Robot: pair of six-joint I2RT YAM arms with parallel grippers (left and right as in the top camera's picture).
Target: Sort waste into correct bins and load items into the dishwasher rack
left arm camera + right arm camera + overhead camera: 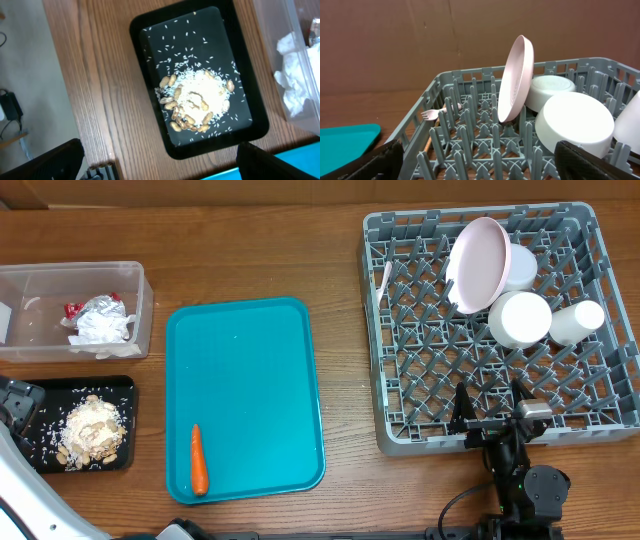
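In grey square plastic rack (372,330): 1 pink round plate (476,262), 2 white bowls (520,318) (522,264), 1 white cup (577,321), 1 white plastic fork (385,280). In clear plastic tub (141,305): 1 white napkin (100,330), 1 foil wrapper (84,308). On black tray (122,386): 1 nut-scrap pile (93,430). Left pincer (157,150), right pincer (488,408) agape.

The grey dishwasher rack (400,442) holds a pinkish plate (477,265) standing on edge. Two white bowls (519,318) and a white cup (577,320) sit beside it, and a white plastic fork (385,280) lies at the rack's left wall. A crumpled napkin (100,330) and a foil wrapper (82,308) lie in the clear tub (142,310). Peanuts and rice (93,430) are heaped in the black tray (45,392).
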